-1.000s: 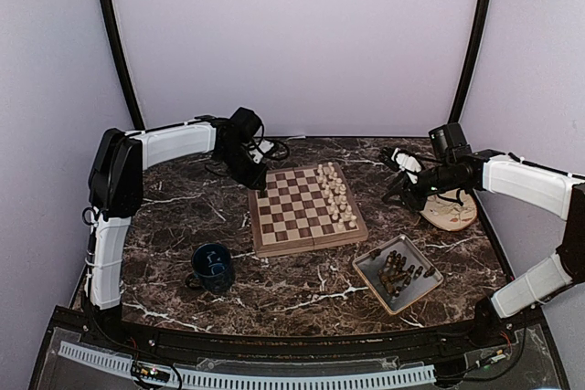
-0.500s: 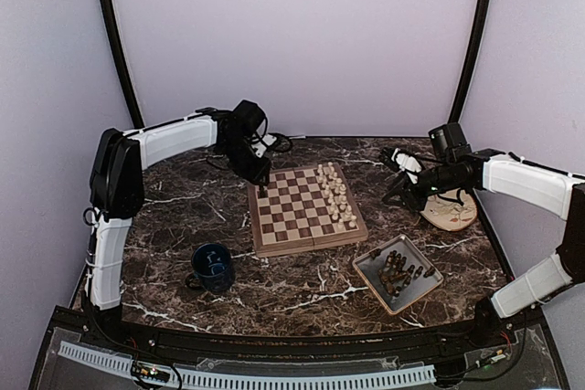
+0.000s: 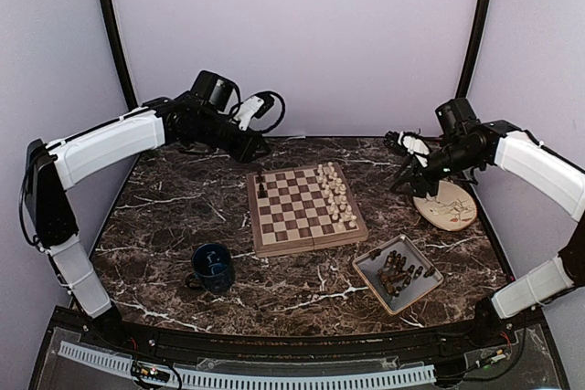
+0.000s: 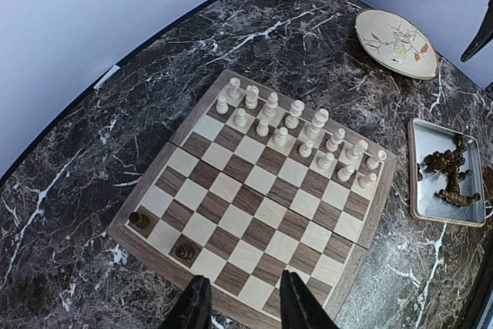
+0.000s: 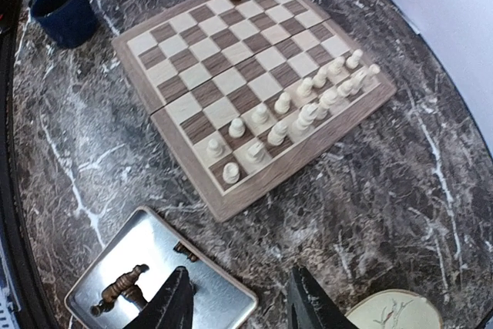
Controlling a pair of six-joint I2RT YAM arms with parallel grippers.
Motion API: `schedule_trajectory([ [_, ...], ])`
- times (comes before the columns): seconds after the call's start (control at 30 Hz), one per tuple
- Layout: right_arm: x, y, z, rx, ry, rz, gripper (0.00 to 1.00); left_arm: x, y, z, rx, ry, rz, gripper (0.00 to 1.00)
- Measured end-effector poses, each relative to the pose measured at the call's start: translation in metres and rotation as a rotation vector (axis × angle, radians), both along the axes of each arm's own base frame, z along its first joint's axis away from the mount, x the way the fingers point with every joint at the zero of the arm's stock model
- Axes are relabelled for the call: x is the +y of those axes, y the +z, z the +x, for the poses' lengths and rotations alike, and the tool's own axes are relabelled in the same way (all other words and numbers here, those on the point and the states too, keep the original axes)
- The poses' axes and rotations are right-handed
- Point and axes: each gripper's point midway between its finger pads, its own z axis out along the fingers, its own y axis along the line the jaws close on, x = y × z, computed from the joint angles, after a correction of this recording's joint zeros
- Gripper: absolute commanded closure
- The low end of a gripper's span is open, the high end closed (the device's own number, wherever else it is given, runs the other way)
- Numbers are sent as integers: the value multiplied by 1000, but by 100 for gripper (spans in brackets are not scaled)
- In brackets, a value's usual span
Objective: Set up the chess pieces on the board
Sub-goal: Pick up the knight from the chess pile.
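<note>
Chess pieces point(image 3: 395, 269) | dark ones heaped in near-right tray point(image 4: 433, 138); two stood on board point(image 3: 292, 216), far-left corner; cream set point(image 3: 335, 196) ranked along its right | judged light, rigid, easily toppled; best pinched mid-stem | left gripper point(image 4: 244, 279), right gripper point(image 5: 239, 275): fingers parted, nothing held

High rear overview; wrist views steeply downward, seemingly opposite sides, board point(image 4: 254, 213) common.

The dark marbled table point(image 3: 164, 216) carries four things, all apart. The board point(image 3: 292, 212) sits in the middle, a blue mug point(image 3: 212, 267) near left of it, a grey tray point(image 3: 372, 268) near right, and a beige plate point(image 3: 450, 210) further right.
</note>
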Motion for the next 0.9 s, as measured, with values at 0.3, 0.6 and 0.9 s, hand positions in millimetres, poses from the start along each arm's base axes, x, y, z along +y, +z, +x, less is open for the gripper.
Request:
schedule_trajectory([
  [0.3,-18,-76,-60,224,66,-208,59,-6,-30,-21,-33,-41,-21,67],
  [0.6,-18,-121,-81,271,115,-393,60,-13,-20,-18,-59,-54,-69,66],
  [0.9,-9,-146,-80,310,143,-449,62,-15,-19,-20,-53,-62,-83,66],
])
